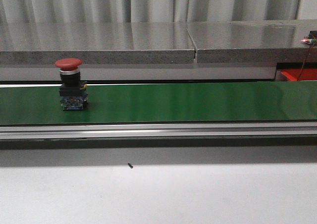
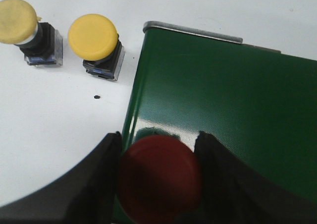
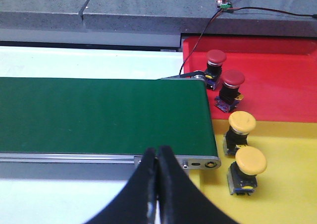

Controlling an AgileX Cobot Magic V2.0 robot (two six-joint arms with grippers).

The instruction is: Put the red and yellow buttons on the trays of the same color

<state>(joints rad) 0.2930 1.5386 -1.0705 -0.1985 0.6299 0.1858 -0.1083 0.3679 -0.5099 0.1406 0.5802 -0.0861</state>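
The left gripper, jaws apart around the red button at the green belt end, should withdraw straight, not knocking it; the right gripper is closed on nothing.

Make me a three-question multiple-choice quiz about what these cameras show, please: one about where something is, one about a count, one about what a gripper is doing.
1. Where does the red button in the front view stand?
A. On the green belt
B. On the grey ledge
C. On the white table

2. How many buttons stand on the yellow tray?
A. None
B. Two
C. Four

3. How is the right gripper?
A. Wide open
B. Shut on a button
C. Shut, holding nothing

Answers:
1. A, since it stands upright near the belt's left end.
2. B, since the right wrist view shows two yellow buttons there.
3. C, since its fingers meet with nothing between them.
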